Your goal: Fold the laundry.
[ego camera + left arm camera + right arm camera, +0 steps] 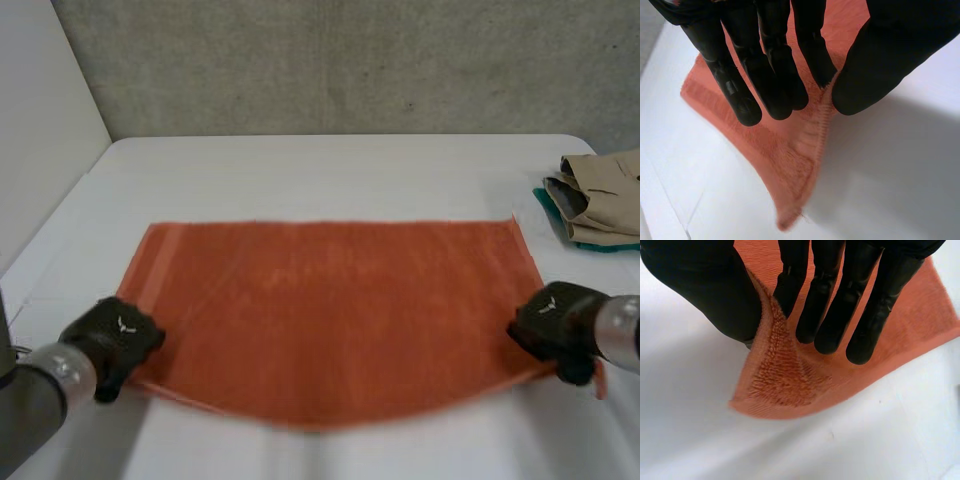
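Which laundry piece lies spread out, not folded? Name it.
The orange towel, flat, its near corners pinched by the left robot hand and right robot hand; the beige garment and teal cloth sit folded in a stack.

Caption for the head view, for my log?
Left hand and right hand each pinch a near corner of the towel spread on the table; clothes stacked at right.
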